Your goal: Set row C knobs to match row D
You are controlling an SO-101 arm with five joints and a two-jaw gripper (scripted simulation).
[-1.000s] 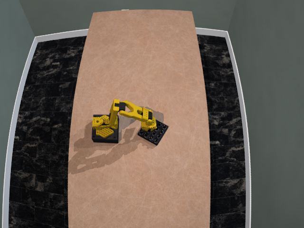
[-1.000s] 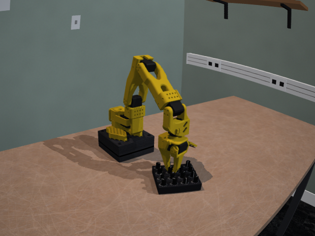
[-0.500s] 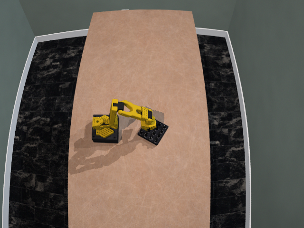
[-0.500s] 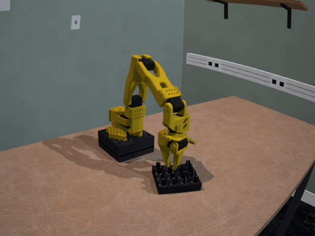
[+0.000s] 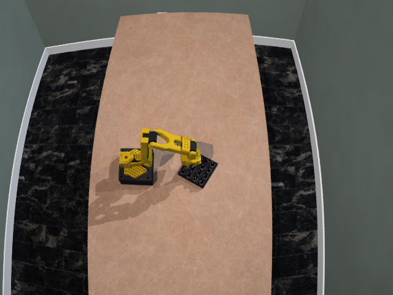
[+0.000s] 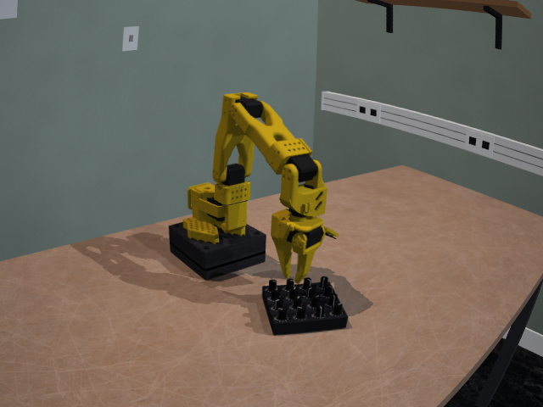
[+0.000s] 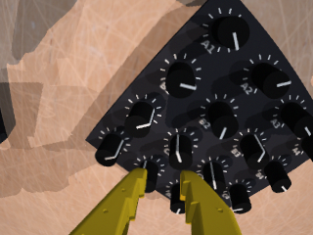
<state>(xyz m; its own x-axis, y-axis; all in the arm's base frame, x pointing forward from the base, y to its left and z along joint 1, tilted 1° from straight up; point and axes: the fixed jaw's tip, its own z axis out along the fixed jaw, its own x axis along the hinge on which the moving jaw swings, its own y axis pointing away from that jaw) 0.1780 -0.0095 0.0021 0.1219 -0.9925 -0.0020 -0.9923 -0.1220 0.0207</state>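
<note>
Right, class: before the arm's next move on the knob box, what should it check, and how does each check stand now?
1. End effector over the knob box: ok.
2. End effector holds nothing: ok.
3. Fingers wide enough to take a knob: ok, standing open.
4. Knob box flat on the table: ok.
5. Rows C and D identified: cannot tell, labels blurred, socket side unseen.

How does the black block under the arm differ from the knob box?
The block is bigger and carries the arm; the knob box is smaller, studded with knobs. The block sits square to the table; the knob box lies turned. Both are black.
</note>
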